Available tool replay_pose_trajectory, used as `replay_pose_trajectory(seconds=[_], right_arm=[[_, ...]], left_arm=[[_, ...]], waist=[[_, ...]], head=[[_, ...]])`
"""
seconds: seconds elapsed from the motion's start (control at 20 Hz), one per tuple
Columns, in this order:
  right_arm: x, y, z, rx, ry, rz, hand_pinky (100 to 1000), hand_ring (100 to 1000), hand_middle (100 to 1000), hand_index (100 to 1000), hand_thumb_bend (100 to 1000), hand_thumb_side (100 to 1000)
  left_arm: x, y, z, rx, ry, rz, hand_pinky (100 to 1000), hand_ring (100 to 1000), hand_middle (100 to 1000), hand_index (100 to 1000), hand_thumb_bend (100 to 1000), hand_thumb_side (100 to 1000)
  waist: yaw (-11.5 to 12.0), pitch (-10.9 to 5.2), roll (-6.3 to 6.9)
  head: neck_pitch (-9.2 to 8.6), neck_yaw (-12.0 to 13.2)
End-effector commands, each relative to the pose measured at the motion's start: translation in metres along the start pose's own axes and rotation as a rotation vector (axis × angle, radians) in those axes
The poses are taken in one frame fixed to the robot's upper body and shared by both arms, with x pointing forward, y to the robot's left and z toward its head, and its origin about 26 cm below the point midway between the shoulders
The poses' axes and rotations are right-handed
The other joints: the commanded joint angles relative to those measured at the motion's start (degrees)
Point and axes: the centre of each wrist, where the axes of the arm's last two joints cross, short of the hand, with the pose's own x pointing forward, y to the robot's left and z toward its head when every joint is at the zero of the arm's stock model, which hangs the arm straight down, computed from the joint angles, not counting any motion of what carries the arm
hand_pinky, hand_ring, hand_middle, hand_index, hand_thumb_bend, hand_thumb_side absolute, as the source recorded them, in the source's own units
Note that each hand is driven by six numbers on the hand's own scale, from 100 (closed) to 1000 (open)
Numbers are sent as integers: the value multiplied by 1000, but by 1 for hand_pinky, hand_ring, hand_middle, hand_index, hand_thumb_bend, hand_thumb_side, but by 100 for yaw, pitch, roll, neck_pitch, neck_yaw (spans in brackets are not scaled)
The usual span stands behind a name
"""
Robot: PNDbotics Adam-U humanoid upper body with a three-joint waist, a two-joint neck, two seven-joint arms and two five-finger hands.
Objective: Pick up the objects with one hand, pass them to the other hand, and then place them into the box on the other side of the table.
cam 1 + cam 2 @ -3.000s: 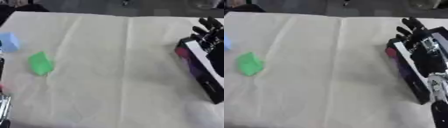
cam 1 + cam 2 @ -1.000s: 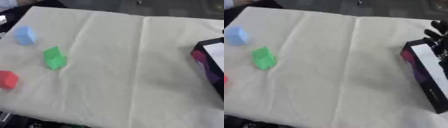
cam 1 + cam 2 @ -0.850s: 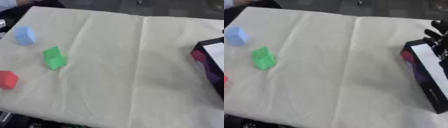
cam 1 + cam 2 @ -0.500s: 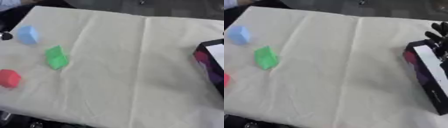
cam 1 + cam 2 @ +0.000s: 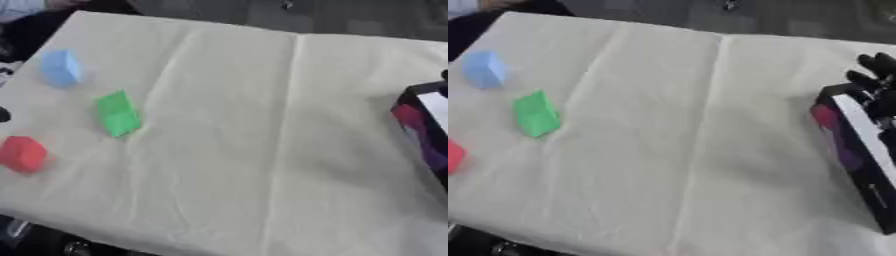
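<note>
Three blocks are set along the cloth-covered bench's (image 5: 262, 125) left side: pale blue block (image 5: 61, 67) farthest, green block (image 5: 117, 113) between, red block (image 5: 22, 154) nearest; the dark open box (image 5: 859, 160) sits at the right edge.

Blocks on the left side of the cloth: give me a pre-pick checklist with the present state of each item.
1. Three blocks lie apart on the cloth, none stacked: blue block, green block, red block. Ok.
2. Nothing covers the green block. Ok.
3. Left hand ready over the blocks: only a dark bit shows at the left edge, and what it is cannot be made out. Cannot tell.
4. Right hand holds nothing; its fingers stand straight above the box. Ok.
5. Box on the right side, opposite the blocks. Ok.
6. Room inside the box: its inside is hidden from these views. Cannot tell.
</note>
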Motion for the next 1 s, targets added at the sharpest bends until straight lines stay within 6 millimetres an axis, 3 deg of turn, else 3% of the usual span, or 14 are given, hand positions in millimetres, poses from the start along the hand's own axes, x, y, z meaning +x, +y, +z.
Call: replay_pose_trajectory(seconds=[0.05, 0.2, 0.25, 0.5, 1.0], right_arm=[[8, -4, -2, 14, -12, 37, 1000, 1000, 1000, 1000, 100, 560], [7, -3, -1, 14, -7, 38, 1000, 1000, 1000, 1000, 100, 560], [6, -3, -1, 15, -6, 38, 1000, 1000, 1000, 1000, 100, 560], [5, -2, 0, 18, -3, 39, 1000, 1000, 1000, 1000, 100, 559], [0, 2, 3, 31, 13, 44, 1000, 1000, 1000, 1000, 100, 561]], left_arm=[[9, 8, 16, -2, 28, -88, 910, 877, 816, 828, 751, 305], [11, 1, 16, -32, 40, -126, 911, 879, 818, 826, 754, 269], [11, -1, 16, -40, 47, -134, 905, 879, 821, 825, 745, 202], [12, -7, 12, -31, 57, -187, 908, 880, 817, 824, 730, 106], [13, -16, 0, -30, 40, -219, 905, 880, 818, 825, 691, 100]], waist=[[28, -39, 59], [46, -45, 53], [47, -45, 46], [46, -41, 5], [31, -7, -55]], head=[[34, -47], [34, -75], [34, -83], [34, -16], [34, 275]])
